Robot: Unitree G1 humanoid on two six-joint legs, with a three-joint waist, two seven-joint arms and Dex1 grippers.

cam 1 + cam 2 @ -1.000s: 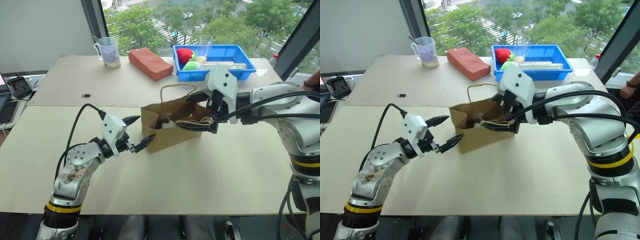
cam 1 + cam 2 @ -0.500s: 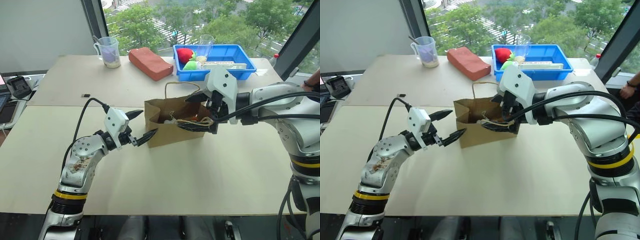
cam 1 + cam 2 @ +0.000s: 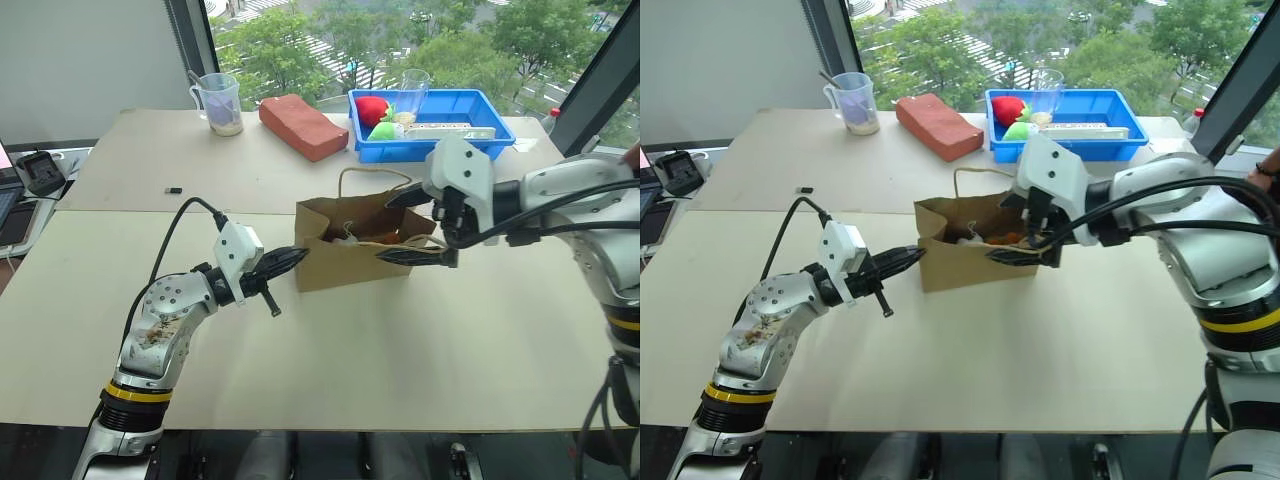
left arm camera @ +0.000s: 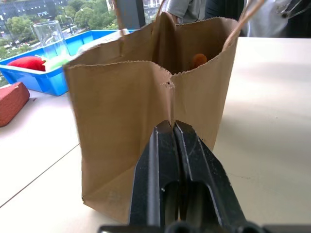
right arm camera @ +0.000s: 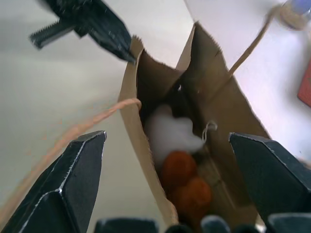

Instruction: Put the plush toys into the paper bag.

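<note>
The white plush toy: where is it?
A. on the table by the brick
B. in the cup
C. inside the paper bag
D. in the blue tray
C: the white plush toy lies inside the open paper bag, next to the brown one.

The left claw [image 3: 290, 259] points level, forward and rightward, its two black fingers pressed together. The right claw [image 3: 412, 226] angles down and leftward from a bent wrist, fingers spread wide.
</note>
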